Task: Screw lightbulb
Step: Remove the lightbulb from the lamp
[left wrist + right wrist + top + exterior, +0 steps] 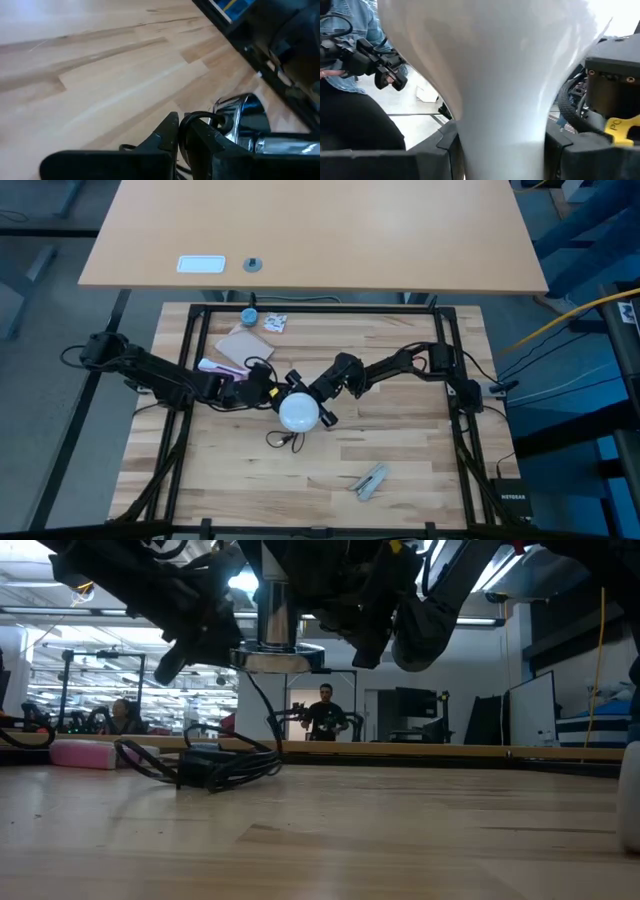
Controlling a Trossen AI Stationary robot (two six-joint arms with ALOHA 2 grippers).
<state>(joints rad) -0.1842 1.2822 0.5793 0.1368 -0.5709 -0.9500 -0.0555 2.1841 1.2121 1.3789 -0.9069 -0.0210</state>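
Where the two dark arms meet near the middle of the wooden table (400, 440), one lightbulb (298, 412) sits between them, its white globe facing up toward the overhead camera. The right gripper (322, 402) reaches in from the right and pinches the lightbulb; in the right wrist view the bulb's tapering white body (495, 75) fills the frame, with one dark finger on each side of its narrow lower part. The left gripper (262, 388) comes in from the left, and its two fingers (167, 135) are pressed almost together around a thin black cord (200, 117), just beside one shiny silver lamp base (240, 117). From table height, that silver fitting (275, 655) hangs clear of the table under the arms, and its black cord (215, 762) trails down into one loose coil on the wood.

Other items counted on the table:
- one pink block (222, 367) beside the left arm, also visible at table height (85, 753);
- one small blue round cap (248, 315) at the far edge;
- one flat tan card (243, 345);
- one small printed packet (276, 323);
- one grey clip-like object (370, 481) near the front edge, probably a clothes-peg or small tool.

Beyond the table, two people (325, 712) are visible in the room.
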